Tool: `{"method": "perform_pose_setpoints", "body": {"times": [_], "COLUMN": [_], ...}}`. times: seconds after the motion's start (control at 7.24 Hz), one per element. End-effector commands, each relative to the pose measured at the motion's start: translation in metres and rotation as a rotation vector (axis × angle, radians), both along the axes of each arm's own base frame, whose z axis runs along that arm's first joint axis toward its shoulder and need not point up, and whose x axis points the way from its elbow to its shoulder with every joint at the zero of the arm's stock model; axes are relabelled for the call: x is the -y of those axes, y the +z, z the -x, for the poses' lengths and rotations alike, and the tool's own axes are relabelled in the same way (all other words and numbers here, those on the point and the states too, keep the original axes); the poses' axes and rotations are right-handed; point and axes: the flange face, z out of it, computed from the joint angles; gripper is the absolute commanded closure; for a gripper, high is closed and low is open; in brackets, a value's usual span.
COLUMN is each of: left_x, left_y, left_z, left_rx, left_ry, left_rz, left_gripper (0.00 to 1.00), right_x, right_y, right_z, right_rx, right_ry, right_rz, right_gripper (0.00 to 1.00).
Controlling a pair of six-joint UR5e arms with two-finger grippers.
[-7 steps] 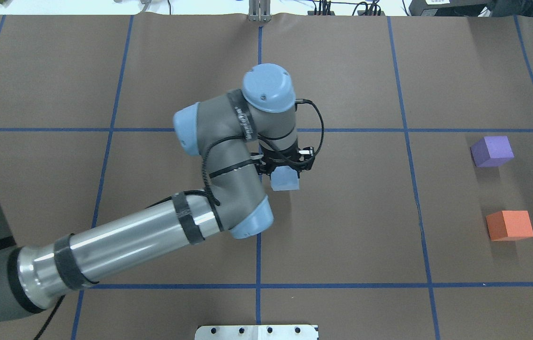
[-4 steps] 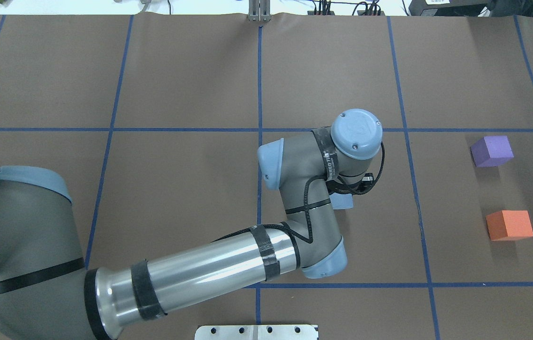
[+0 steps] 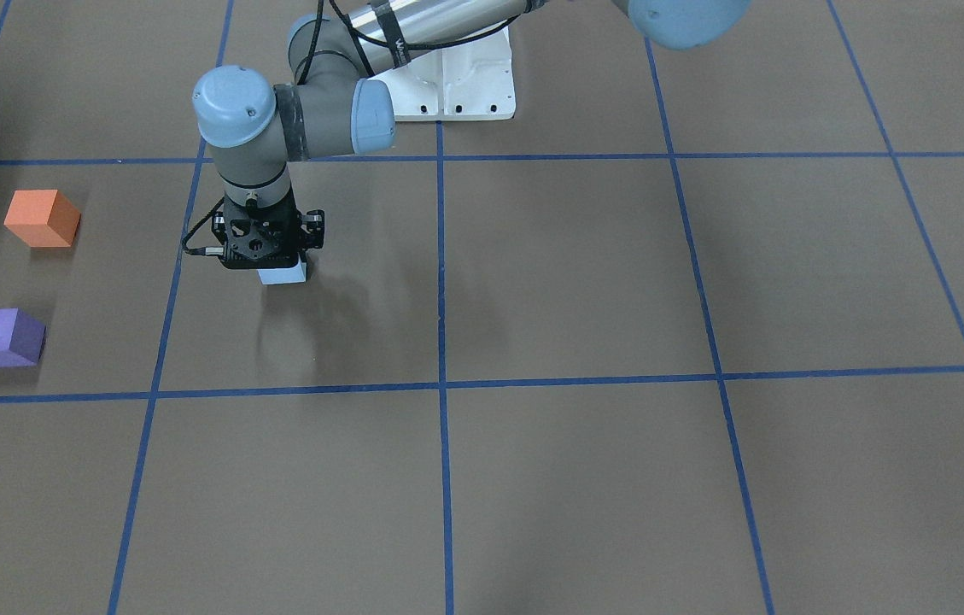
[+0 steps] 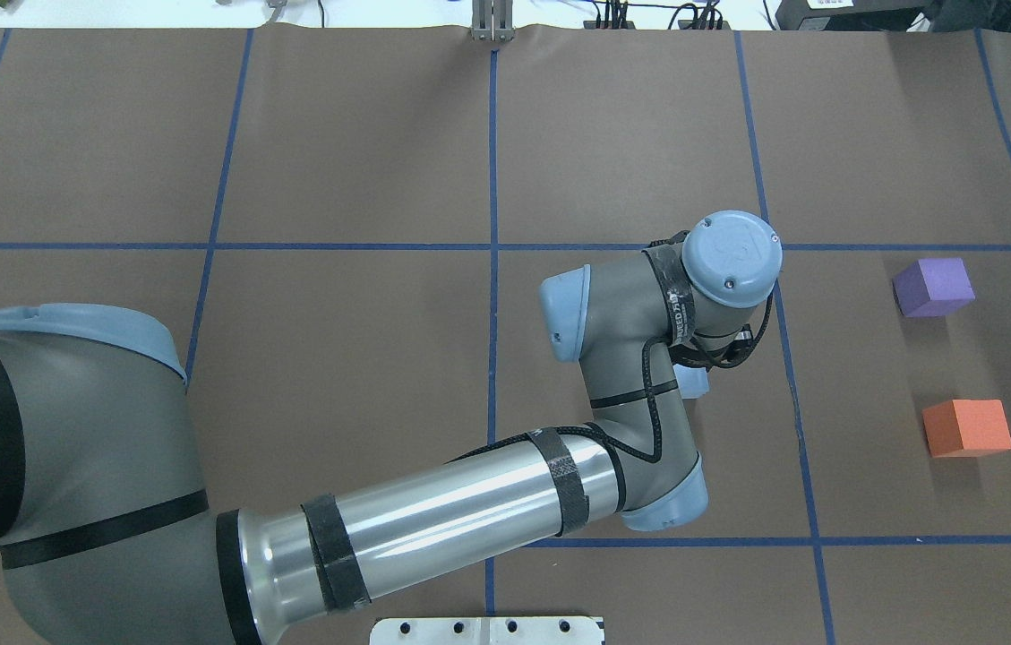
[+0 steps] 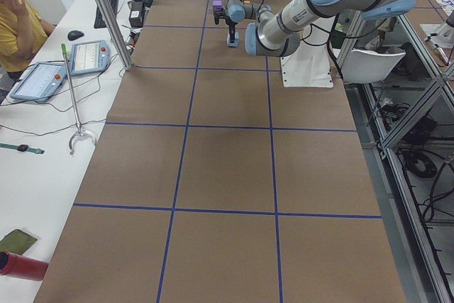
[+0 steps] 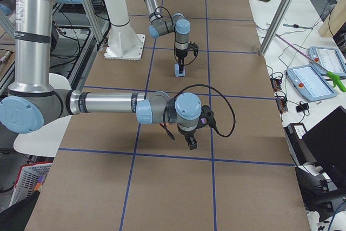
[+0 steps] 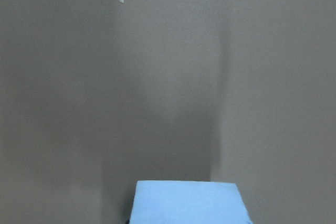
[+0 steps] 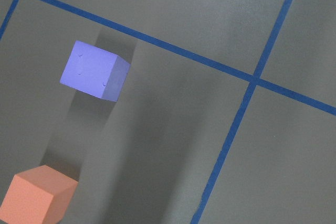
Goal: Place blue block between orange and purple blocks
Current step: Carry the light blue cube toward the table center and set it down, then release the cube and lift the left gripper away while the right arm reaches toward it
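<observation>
My left gripper (image 3: 277,266) points down and is opening around the light blue block (image 3: 285,275). It is setting the block down on the brown table, right of the middle. In the overhead view the wrist covers the gripper and only a corner of the blue block (image 4: 695,383) shows. The purple block (image 4: 933,287) and the orange block (image 4: 966,428) lie apart at the right, with a gap between them. The right wrist view looks down on both the purple block (image 8: 94,71) and the orange block (image 8: 35,195). My right gripper (image 6: 190,143) shows only in the exterior right view, so I cannot tell its state.
Blue tape lines (image 4: 774,358) divide the table into squares. The white base plate (image 3: 456,85) sits at the robot's edge. An operator (image 5: 14,5) sits at a side bench with tablets (image 5: 89,56).
My left arm has swung to the right with the blue block in its grip, closer to the purple and orange blocks. Those two blocks have not moved.
</observation>
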Motion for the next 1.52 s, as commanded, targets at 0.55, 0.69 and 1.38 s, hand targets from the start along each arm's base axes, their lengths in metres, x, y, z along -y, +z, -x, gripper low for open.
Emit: {"method": "perform_pose_setpoints", "body": {"times": [0.55, 0.69, 1.38], "left_x": [0.018, 0.019, 0.060], "left_y": [-0.046, 0.004, 0.229], "left_z": [0.161, 0.220, 0.401], "left_rx": [-0.055, -0.098, -0.043], "left_ry": [-0.029, -0.061, 0.022], "left_rz": [0.116, 0.093, 0.025], "left_gripper": [0.00, 0.00, 0.00], "right_x": [0.022, 0.025, -0.014], "right_y": [-0.048, -0.060, -0.190], "right_z": [0.037, 0.064, 0.358], "right_rx": [0.045, 0.079, 0.202], "right_ry": [0.128, 0.147, 0.360], "right_rz": [0.173, 0.211, 0.344], "right_gripper": [0.00, 0.00, 0.00]}}
